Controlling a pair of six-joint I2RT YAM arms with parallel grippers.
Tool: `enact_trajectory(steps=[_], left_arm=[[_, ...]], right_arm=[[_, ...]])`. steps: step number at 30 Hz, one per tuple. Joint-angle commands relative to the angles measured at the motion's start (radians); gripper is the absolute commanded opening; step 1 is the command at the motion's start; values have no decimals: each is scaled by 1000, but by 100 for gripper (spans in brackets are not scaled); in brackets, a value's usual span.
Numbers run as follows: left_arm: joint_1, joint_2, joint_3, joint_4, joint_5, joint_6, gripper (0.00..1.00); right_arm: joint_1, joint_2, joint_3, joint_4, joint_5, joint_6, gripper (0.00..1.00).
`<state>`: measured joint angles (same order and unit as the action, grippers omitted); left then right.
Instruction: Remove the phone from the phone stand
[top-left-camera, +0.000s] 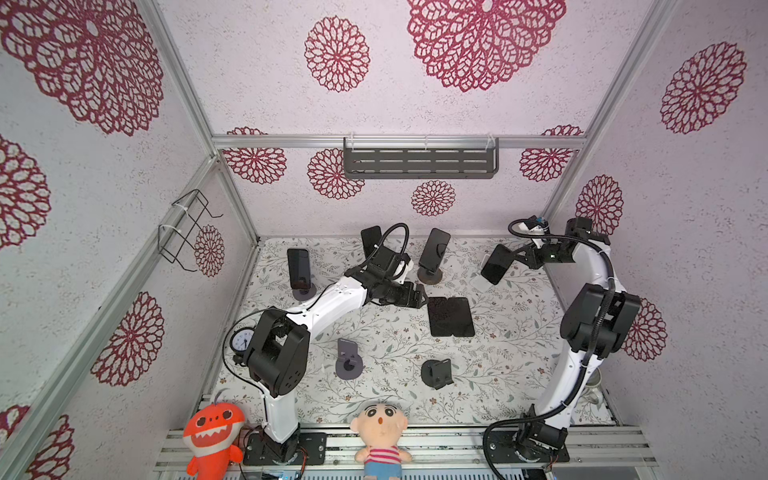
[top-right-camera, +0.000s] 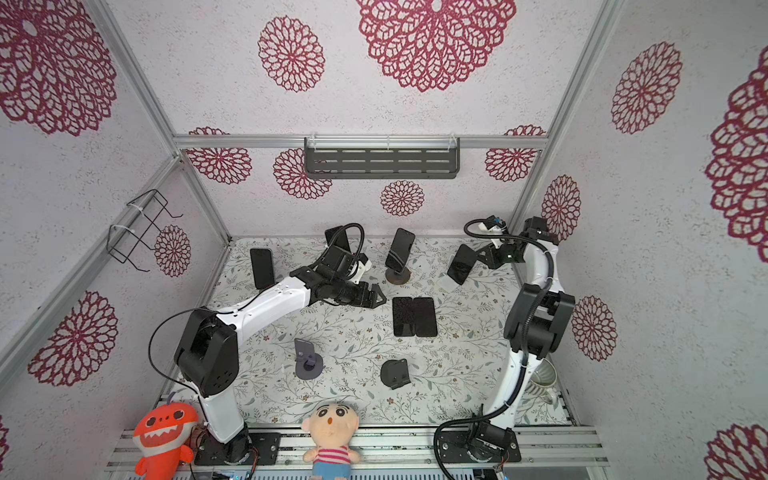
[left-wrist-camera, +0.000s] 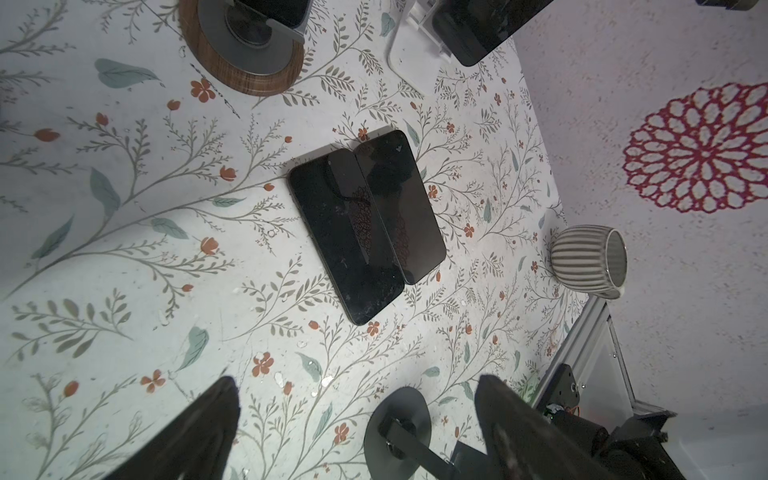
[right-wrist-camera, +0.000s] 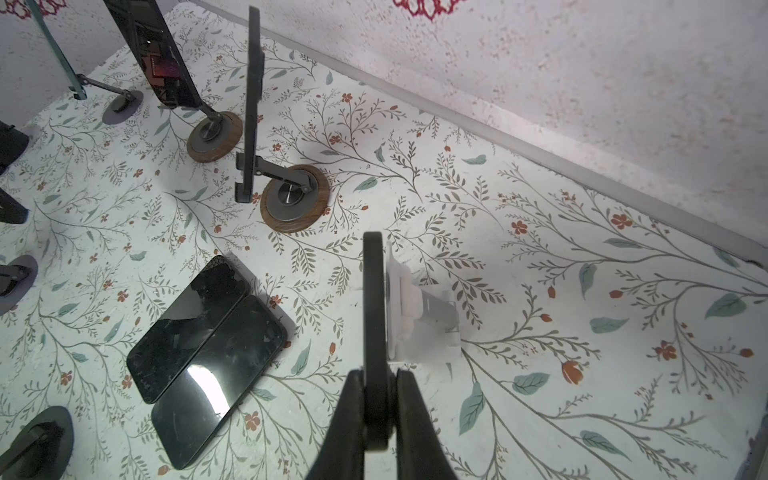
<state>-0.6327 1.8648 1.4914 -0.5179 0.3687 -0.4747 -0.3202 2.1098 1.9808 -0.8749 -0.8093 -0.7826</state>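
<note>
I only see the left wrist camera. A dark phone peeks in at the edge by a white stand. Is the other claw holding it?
Observer: Yes. The right wrist view shows the right claw shut on that phone.
Kid: Is it out of the white stand?
Observer: I can't tell. In that view it sits right beside the white stand, and I can't see whether they touch.
Kid: Are more phones waiting?
Observer: Three, propped on stands along the back in a top view: the far-left phone, the middle phone and the third phone.
</note>
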Motion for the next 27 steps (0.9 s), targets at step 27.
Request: enact_trajectory(steps=[27], left_arm=[[104,-177,-102,77,401,581,87]], right_arm=[[390,-438,-366,44,-193,69,0]])
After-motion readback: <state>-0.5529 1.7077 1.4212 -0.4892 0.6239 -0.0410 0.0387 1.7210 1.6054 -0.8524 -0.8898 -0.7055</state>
